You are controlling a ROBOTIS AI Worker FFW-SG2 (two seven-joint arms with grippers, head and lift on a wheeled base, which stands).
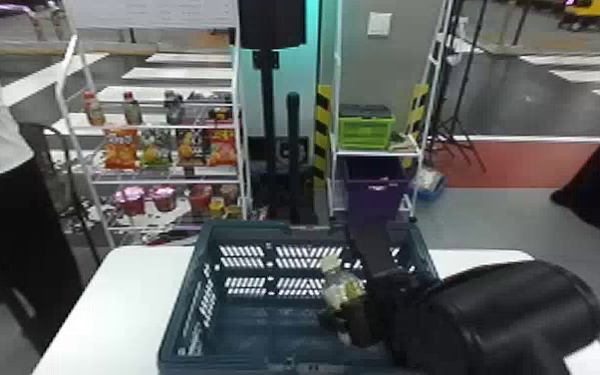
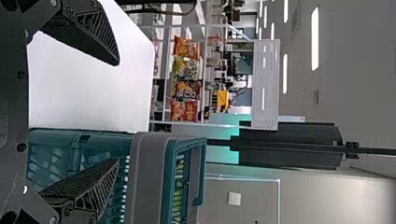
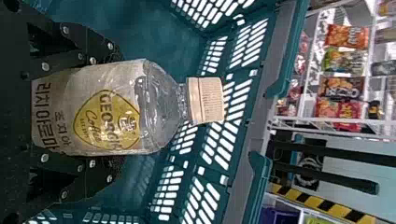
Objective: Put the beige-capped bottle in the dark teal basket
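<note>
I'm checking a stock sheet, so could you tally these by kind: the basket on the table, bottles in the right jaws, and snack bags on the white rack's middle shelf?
Basket: 1
Bottle: 1
Snack bags: 4
Total: 6

Head view looks down into the basket, right wrist view nearer.

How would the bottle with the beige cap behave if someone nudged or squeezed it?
Stood upright, the bottle would probably tip easily, being clearly taller than wide. Its clear, glossy shoulder looks like plastic, so it would likely flex slightly rather than shatter, and might feel a bit slippery.
</note>
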